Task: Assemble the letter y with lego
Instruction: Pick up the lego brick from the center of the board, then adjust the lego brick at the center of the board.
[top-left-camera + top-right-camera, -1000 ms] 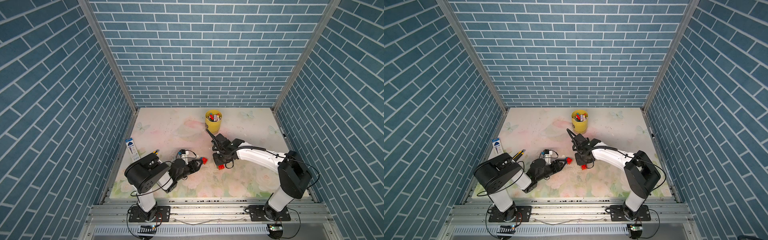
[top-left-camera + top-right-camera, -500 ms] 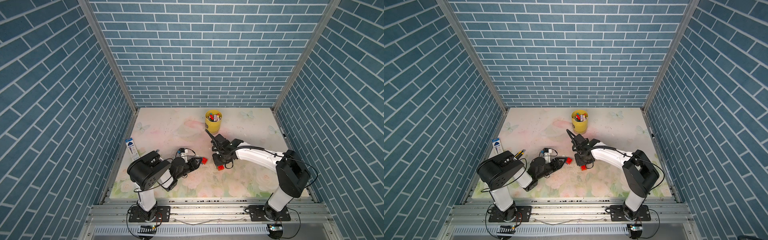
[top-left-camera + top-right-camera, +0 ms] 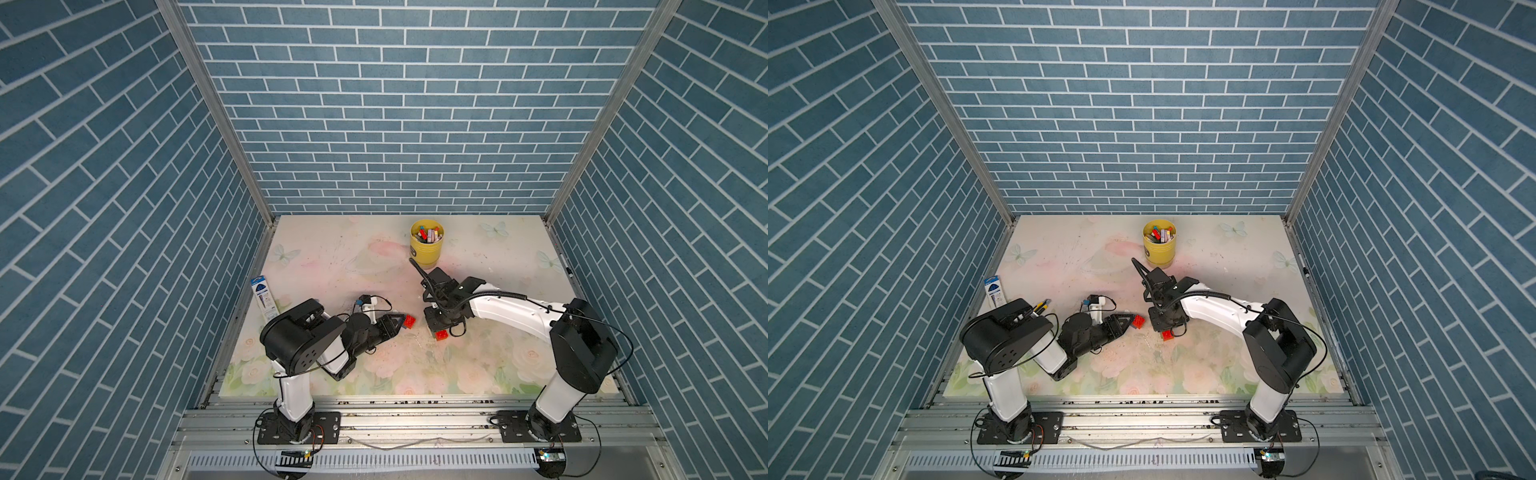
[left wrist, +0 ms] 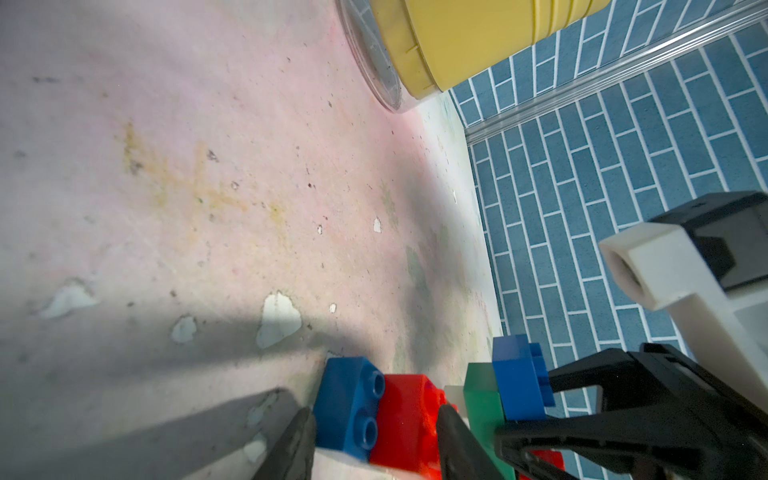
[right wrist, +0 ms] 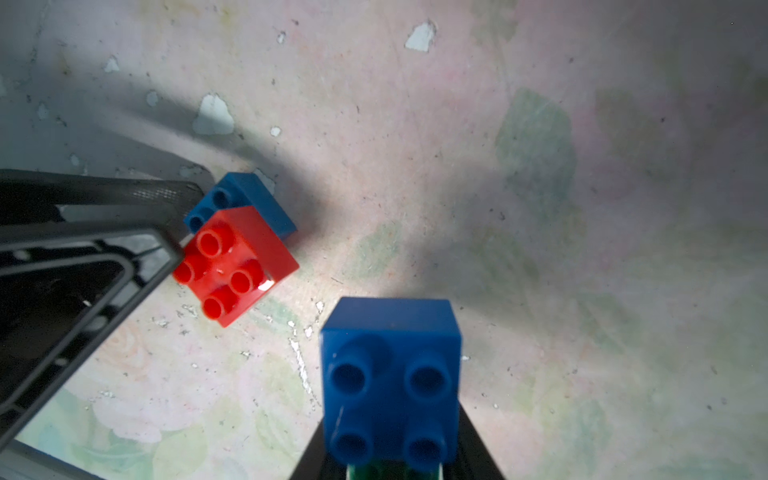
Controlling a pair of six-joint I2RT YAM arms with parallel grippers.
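The left arm [image 3: 303, 345] sits folded low, its forearm stretched forward and inward, nearly level. The left pincer [image 3: 400, 325] has its jaws against both sides of a red and blue brick pair [image 5: 237, 257]. The right arm [image 3: 511, 309] reaches inward with its wrist bent down, and the right pincer [image 3: 440, 327] points downward, clamped on a brick cluster [image 5: 390, 374]. The pincers are near each other but apart.

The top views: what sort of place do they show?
Most likely a robot test cell, not a real room: printed blue-brick walls on a metal frame, left arm and right arm bolted to a rail, a flowered mat.
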